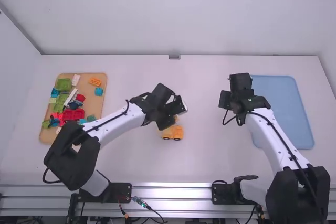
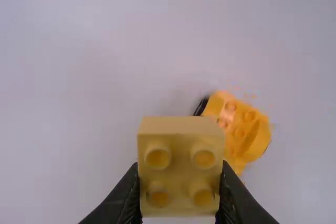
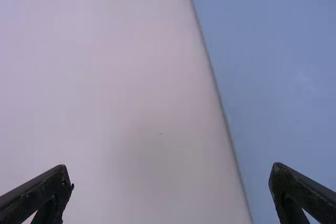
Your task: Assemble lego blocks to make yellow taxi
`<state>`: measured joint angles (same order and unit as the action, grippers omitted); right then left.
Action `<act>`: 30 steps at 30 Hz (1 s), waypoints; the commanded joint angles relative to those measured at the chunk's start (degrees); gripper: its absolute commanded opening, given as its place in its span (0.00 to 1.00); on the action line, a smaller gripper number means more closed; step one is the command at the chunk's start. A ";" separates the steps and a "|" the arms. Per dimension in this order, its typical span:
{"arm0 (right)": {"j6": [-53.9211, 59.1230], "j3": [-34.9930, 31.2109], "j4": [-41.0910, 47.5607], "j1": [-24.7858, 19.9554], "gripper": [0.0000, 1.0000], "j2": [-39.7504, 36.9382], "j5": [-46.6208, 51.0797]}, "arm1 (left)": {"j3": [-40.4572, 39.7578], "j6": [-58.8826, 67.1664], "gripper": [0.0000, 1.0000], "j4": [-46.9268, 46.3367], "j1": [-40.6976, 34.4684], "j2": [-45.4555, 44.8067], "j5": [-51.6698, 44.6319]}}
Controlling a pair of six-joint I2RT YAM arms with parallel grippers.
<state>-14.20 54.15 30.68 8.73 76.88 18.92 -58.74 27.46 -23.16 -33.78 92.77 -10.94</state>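
Yellow on yellow here, so squint a bit: the left gripper (image 2: pixel 178 182) has a pale yellow block (image 2: pixel 179 166) pinched between its fingers, studs facing the wrist camera. The orange-yellow car body (image 1: pixel 172 132) sits just below the middle of the high view, on the white table (image 1: pixel 210 156), wheels toward the bottom of the frame.

For me it all hangs on where that car is from the held block. It's right beside the left gripper, toward the bottom edge of the high view, with its long axis running roughly left to right. In the wrist view the block's sides look skewed against the car's, so I'd guess a shift over plus a small twist before pressing down (studs don't forgive a crooked landing). Can't tell whether they touch.

Left arm (image 1: pixel 121 123) is clearly the nearer one. The right gripper (image 3: pixel 171 176) has its fingers spread with nothing between them, well apart, right of centre by the blue tray (image 1: pixel 286 111).
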 commanded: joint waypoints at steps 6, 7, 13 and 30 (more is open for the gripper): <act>4.74 -3.17 -2.19 -2.80 0.99 -3.35 0.55 | -0.85 3.34 0.02 3.26 -4.52 2.88 -0.57; 7.91 -4.85 -3.69 -2.78 0.99 -4.90 -2.14 | -1.90 4.20 0.02 2.84 -4.33 3.49 -1.79; 18.69 -11.39 -7.21 -3.02 0.99 -15.43 -13.35 | -10.27 7.21 0.02 -4.13 -4.90 9.11 -2.16; 30.05 -17.59 -0.09 -14.36 0.99 -44.20 -41.05 | -16.96 15.43 0.02 -2.03 -13.55 20.34 -5.51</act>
<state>13.34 37.08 30.13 -4.51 34.96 -15.55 -75.37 42.09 -25.47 -45.71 111.55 -16.01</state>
